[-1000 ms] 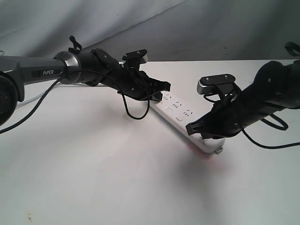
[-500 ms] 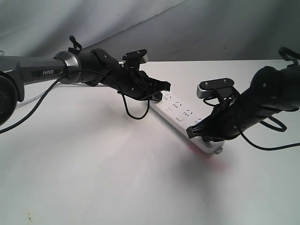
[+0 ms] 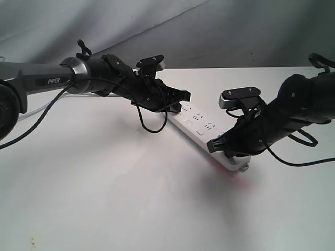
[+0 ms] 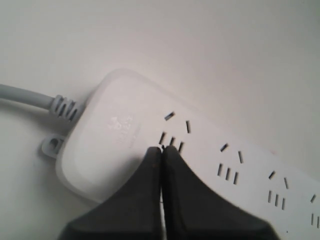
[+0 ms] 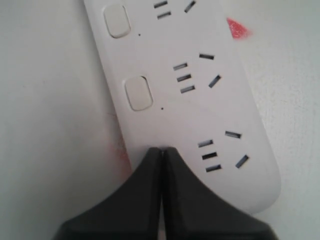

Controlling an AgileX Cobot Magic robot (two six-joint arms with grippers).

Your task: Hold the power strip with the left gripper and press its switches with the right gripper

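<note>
While the power strip (image 3: pixel 196 123) lies flat on the white table (image 3: pixel 104 183), it runs slantwise in the exterior view from about 10 o'clock to 4 o'clock, a little to the 3 o'clock side of the middle. The left tool (image 3: pixel 183 97) reaches in from 9 o'clock over the strip's 10 o'clock end. The right tool (image 3: pixel 212 145) reaches in from 3 o'clock over the 4 o'clock end.

On the left wrist view, the left tool (image 4: pixel 162 149) has its fingers pressed together with nothing between them. Its tip sits on the power strip (image 4: pixel 125 135) at the outlet group nearest the rounded end. The grey cable (image 4: pixel 25 95) leaves that end, and the mounting tab (image 4: pixel 50 145) sticks out just beside it.

On the right wrist view, the right tool (image 5: pixel 161 150) is likewise closed to a point and holds nothing. Its tip meets the power strip (image 5: pixel 200 100) on the long edge that carries the switches (image 5: pixel 139 93), beside the last outlet group. It seems to touch, though any button beneath it is hidden. Two switches show bare further along. A red mark (image 5: pixel 237 29) lies on the table just beside the strip's other long edge.
</note>
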